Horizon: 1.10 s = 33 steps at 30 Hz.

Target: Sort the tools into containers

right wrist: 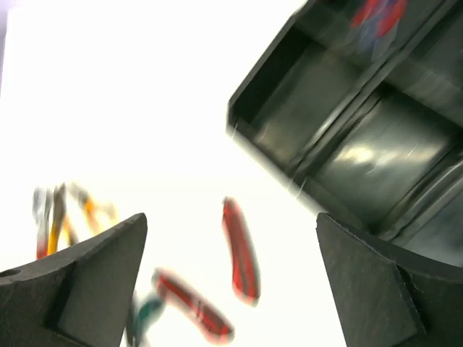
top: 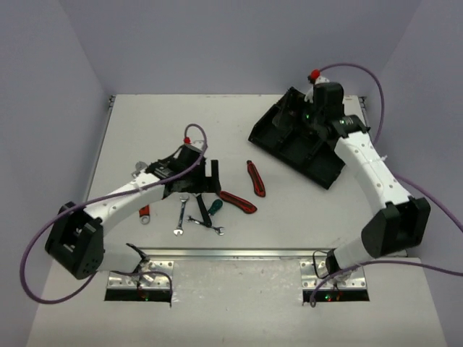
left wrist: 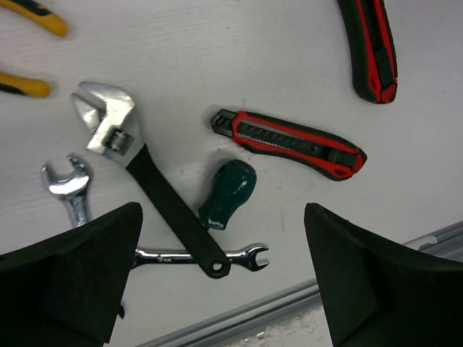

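1. Tools [top: 202,210] lie loose in a cluster on the table [top: 145,130], left of centre and close to the near edge. The black organiser tray [top: 289,148] sits askew toward the far right corner, well apart from them.
2. Left gripper [left wrist: 223,217] hangs over the cluster with its jaws wide and nothing held. Below it lie a black-handled adjustable wrench [left wrist: 155,202] and a stubby green screwdriver [left wrist: 228,194], which is just beside the wrench handle.
3. A slim silver wrench [left wrist: 246,256] runs under the adjustable wrench's handle end. Another silver wrench [left wrist: 69,184] is partly covered by the left finger.
4. A red-black utility knife [left wrist: 289,143] lies just beyond the green screwdriver. A second knife [left wrist: 372,47] lies farther off and is cut by the frame's top edge.
5. Yellow pliers handles [left wrist: 25,87] show only at the left border of the left wrist view; the head is out of frame.
6. Right gripper [right wrist: 231,224] is over the tray, jaws spread wide and empty.
7. The right wrist view is smeared. A red and blue blur [right wrist: 376,14] sits in one tray compartment, too soft to name.
8. A metal rail [top: 239,253] runs along the table's near edge.
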### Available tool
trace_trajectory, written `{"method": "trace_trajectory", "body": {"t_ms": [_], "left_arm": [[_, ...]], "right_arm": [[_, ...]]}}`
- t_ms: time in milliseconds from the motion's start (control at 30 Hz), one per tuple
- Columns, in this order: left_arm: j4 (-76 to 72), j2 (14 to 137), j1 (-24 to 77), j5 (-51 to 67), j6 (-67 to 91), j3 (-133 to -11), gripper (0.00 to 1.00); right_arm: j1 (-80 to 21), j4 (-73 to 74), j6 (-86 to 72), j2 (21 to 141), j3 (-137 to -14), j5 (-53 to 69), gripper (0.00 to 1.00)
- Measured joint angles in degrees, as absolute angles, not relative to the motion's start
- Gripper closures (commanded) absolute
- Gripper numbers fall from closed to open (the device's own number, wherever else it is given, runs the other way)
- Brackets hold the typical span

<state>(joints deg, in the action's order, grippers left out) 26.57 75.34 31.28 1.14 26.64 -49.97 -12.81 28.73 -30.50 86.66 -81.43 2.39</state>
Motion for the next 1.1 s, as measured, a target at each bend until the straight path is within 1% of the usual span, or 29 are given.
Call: {"method": "trace_trajectory", "body": {"t_ms": [100, 133, 167, 267, 333, 433, 467, 567, 633, 667, 700, 733, 767, 800, 867, 900, 1000, 1033, 1067, 1100], "left_arm": [[26.9, 81.2, 36.2, -0.9, 25.6, -52.4, 0.39], [26.9, 83.1, 37.5, -1.6, 25.2, -53.5, 0.40], [26.6, 85.0, 38.4, -2.5, 25.1, -54.5, 0.44], [26.0, 89.9, 40.0, -4.5, 24.0, -56.3, 0.45], [26.2, 92.1, 40.2, -5.5, 23.6, -56.6, 0.51], [26.5, 95.0, 40.2, -6.1, 22.9, -57.1, 0.52], [26.5, 95.7, 40.3, -6.2, 22.8, -57.2, 0.53], [26.7, 97.2, 40.7, -6.7, 22.8, -57.2, 0.60], [26.8, 97.7, 41.1, -6.8, 22.8, -57.2, 0.62], [26.8, 97.7, 41.4, -7.0, 22.9, -57.2, 0.62], [26.8, 97.8, 41.7, -7.2, 22.8, -57.2, 0.60], [26.8, 97.8, 42.0, -7.3, 22.8, -57.2, 0.55], [26.8, 97.8, 42.2, -7.5, 22.8, -57.2, 0.53], [26.8, 97.8, 42.5, -7.6, 22.9, -57.2, 0.57], [26.8, 98.1, 43.0, -7.8, 23.0, -57.2, 0.69], [26.7, 98.4, 43.1, -7.9, 23.0, -57.2, 0.73], [26.3, 98.5, 43.4, -8.4, 23.3, -57.2, 0.79], [26.2, 98.6, 43.4, -8.5, 23.3, -57.2, 0.82], [26.2, 98.6, 43.4, -8.6, 23.4, -57.2, 0.89], [26.2, 98.6, 43.5, -8.6, 23.4, -57.2, 0.90]], "right_arm": [[-15.2, 24.2, -31.1, 80.3, -68.3, 6.4, 0.01], [-15.1, 23.9, -31.5, 78.2, -64.0, 7.2, 0.01], [-14.9, 24.4, -31.9, 75.6, -59.9, 7.8, 0.01], [-14.5, 25.4, -32.7, 69.8, -53.8, 8.7, 0.01], [-14.4, 25.1, -33.0, 66.4, -52.6, 9.2, 0.01], [-14.4, 23.6, -33.0, 62.2, -52.2, 9.6, 0.01], [-14.4, 23.1, -33.0, 61.4, -52.2, 9.7, 0.01], [-14.4, 22.2, -33.0, 60.2, -52.2, 9.7, 0.01], [-14.4, 22.2, -33.0, 60.3, -52.1, 9.8, 0.01], [-14.4, 22.1, -33.0, 60.5, -52.1, 10.1, 0.01], [-14.4, 22.1, -33.0, 60.6, -52.0, 10.3, 0.01], [-14.4, 21.9, -33.1, 60.8, -51.8, 10.6, 0.01], [-14.4, 21.8, -33.1, 60.9, -51.7, 10.7, 0.01], [-14.4, 21.7, -33.2, 61.0, -51.5, 10.9, 0.01], [-14.4, 21.6, -33.4, 61.4, -51.1, 11.2, 0.01], [-14.4, 21.5, -33.4, 61.5, -51.0, 11.4, 0.01], [-14.4, 21.4, -33.7, 62.0, -50.5, 11.9, 0.01], [-14.4, 21.4, -33.7, 62.0, -50.4, 12.1, 0.01], [-14.4, 21.4, -33.8, 62.0, -50.3, 12.2, 0.01], [-14.4, 21.4, -33.9, 62.0, -50.2, 12.4, 0.01]]}}
